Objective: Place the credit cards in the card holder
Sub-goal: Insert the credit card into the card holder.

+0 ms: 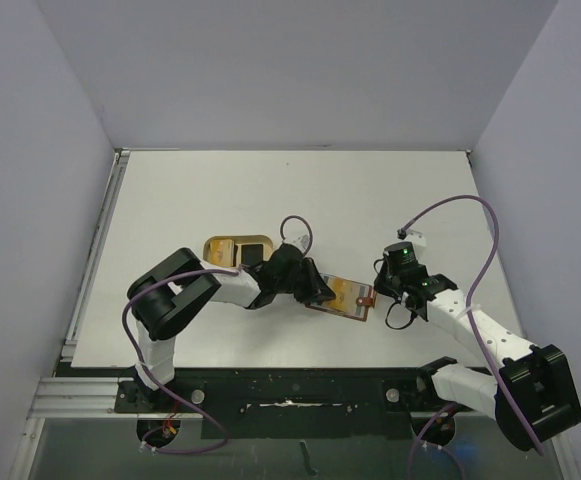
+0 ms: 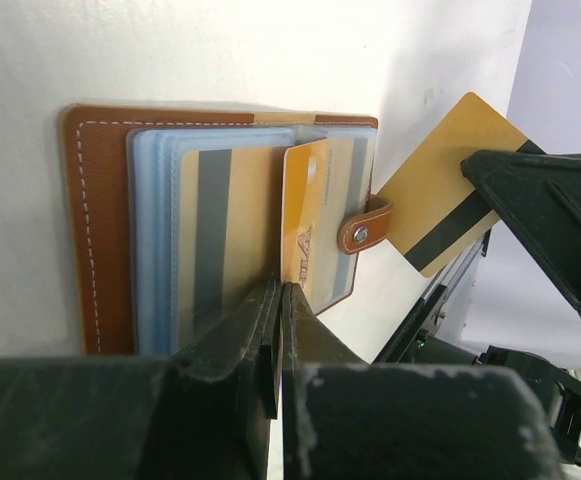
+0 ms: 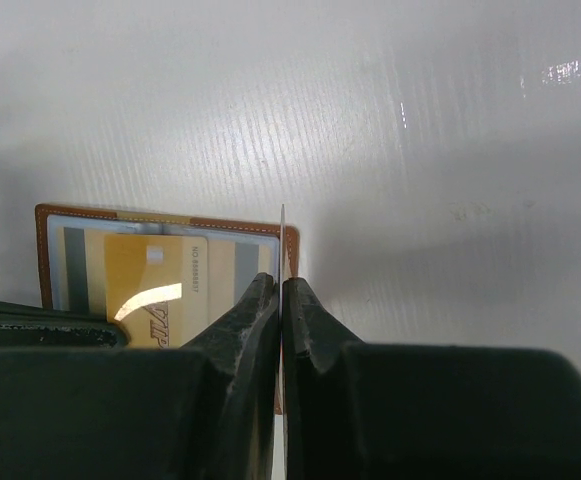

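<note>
Behind left gripper (image 2: 278,300), card holder (image 2: 95,220) partly hidden

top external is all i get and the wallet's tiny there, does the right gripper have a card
Observer: Yes, the right gripper is shut on a gold card with a dark stripe.
Operator: is it in the holder yet
Observer: No, it is outside the card holder, next to the snap tab.
Operator: anything already in
Observer: The left gripper holds a second gold card at the open sleeves; tucked in or not, I can't tell.
</note>
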Robot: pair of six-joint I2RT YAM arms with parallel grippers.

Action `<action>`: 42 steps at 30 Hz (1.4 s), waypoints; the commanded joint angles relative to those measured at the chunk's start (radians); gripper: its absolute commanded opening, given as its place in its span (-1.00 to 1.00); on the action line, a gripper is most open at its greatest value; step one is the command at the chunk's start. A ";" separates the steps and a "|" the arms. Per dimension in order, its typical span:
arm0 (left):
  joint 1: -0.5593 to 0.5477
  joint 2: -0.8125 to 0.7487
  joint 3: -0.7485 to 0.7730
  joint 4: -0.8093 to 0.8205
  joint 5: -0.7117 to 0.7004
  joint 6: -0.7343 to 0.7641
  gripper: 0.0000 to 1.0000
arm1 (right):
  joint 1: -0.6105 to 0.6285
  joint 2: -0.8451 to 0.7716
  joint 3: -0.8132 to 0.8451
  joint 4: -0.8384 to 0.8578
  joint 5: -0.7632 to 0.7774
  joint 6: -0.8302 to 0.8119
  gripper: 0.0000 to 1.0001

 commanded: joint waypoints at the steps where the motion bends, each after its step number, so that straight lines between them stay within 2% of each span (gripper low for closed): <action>1: -0.024 0.013 0.033 0.007 -0.016 0.013 -1.00 | 0.016 0.020 -0.034 -0.049 -0.023 0.014 -1.00; 8: -0.043 0.030 0.085 -0.016 0.008 0.045 -1.00 | 0.016 0.027 -0.031 -0.038 -0.026 0.011 -1.00; 12: -0.052 0.029 0.125 -0.067 0.007 0.089 -0.81 | 0.017 0.029 -0.029 -0.038 -0.030 0.010 -1.00; 18: -0.039 -0.051 0.143 -0.194 -0.088 0.173 -0.51 | 0.017 0.012 -0.026 -0.052 -0.026 0.006 -1.00; 22: -0.039 -0.071 0.146 -0.231 -0.131 0.191 -0.47 | 0.017 -0.015 0.011 -0.109 -0.014 0.000 -1.00; 27: -0.040 -0.054 0.151 -0.209 -0.120 0.197 -0.38 | 0.017 -0.047 0.021 -0.121 0.011 -0.006 -0.99; 36: -0.047 -0.025 0.175 -0.220 -0.129 0.249 -0.37 | 0.018 0.000 0.002 -0.041 -0.027 -0.009 -1.00; 42: -0.067 -0.009 0.196 -0.209 -0.133 0.327 -0.50 | 0.018 0.023 -0.006 0.041 -0.061 -0.023 -1.00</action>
